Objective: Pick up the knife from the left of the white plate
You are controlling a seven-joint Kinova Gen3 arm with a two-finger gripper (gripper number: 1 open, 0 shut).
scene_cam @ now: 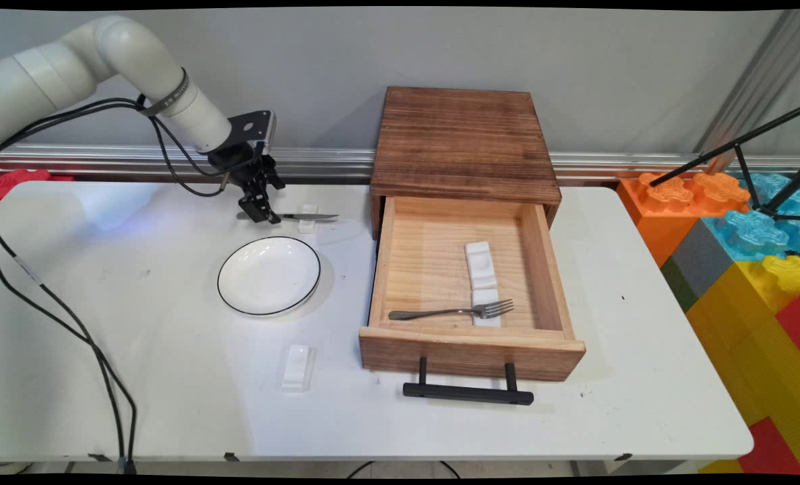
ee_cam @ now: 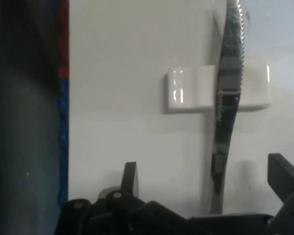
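Where the gripper (scene_cam: 263, 212) hangs low over the bench (scene_cam: 137, 337), just behind the plate (scene_cam: 269, 276), you have it wide open with nothing in its hold. In the hand view the two fingers (ee_cam: 130, 178) rise on either side of the knife (ee_cam: 228, 98), and the handle end lies in the gap between them, clear of both as far as you can see. The knife (scene_cam: 309, 216) lies flat behind the plate, its blade pointing away to the plate's right and resting across a small white cutlery rest (scene_cam: 307, 227). In the hand view you can see the serrated edge and the rest (ee_cam: 186, 90) under the blade. The plate itself is bare, white with a dark rim. In front of the plate, near the bench's front edge, a second white rest (scene_cam: 296, 366) lies alone. To the plate's right a wooden box (scene_cam: 464, 138) has its drawer (scene_cam: 470, 350) pulled out. In the drawer a fork (scene_cam: 453, 312) lies with its tines across one of two white rests (scene_cam: 478, 259) set end to end.
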